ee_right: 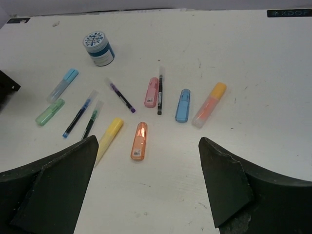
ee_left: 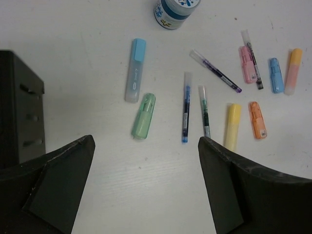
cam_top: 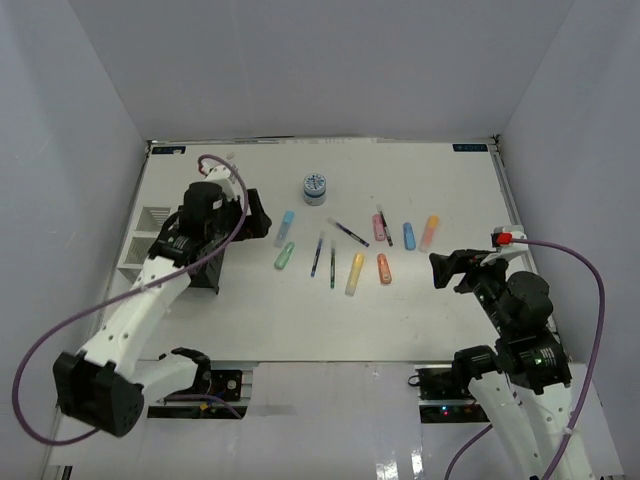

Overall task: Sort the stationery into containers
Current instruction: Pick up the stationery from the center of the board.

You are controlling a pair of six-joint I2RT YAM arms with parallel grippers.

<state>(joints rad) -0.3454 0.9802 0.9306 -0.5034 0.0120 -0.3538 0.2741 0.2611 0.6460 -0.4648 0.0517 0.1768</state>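
Stationery lies loose across the middle of the white desk (cam_top: 300,330). Both claws are released, their fingers wide apart with nothing between them. The left claw (ee_left: 146,146) hangs over bare desk with the green marker (ee_left: 144,116) just ahead in its own camera. The right claw (cam_top: 445,271) sits to the right of the spread, apart from it. From overhead, the black organizer (ee_left: 19,117) is almost wholly hidden under the left arm (cam_top: 140,300). The left wrist camera gives me only one slotted wall, cut off by the frame edge, so I cannot tell what is inside. The white tray (cam_top: 143,234) sits at the desk's left edge, its right side partly covered by that arm. At the far side stands the blue-white jar (cam_top: 315,188), its top cropped in the left wrist view. Nearer me, from the left, lie a pale blue marker (cam_top: 284,227), then a blue pen (cam_top: 317,255) and a green pen (cam_top: 333,268) side by side. A purple pen (cam_top: 348,232) lies slanted, followed by a yellow marker (cam_top: 355,272) and an orange marker (cam_top: 384,268). A pink marker (cam_top: 379,227) has a black pen (ee_right: 160,90) touching its right side, and last come a blue marker (cam_top: 409,235) and a peach marker (cam_top: 429,232). The pens' colours are harder to read from above; the wrist views show them better.
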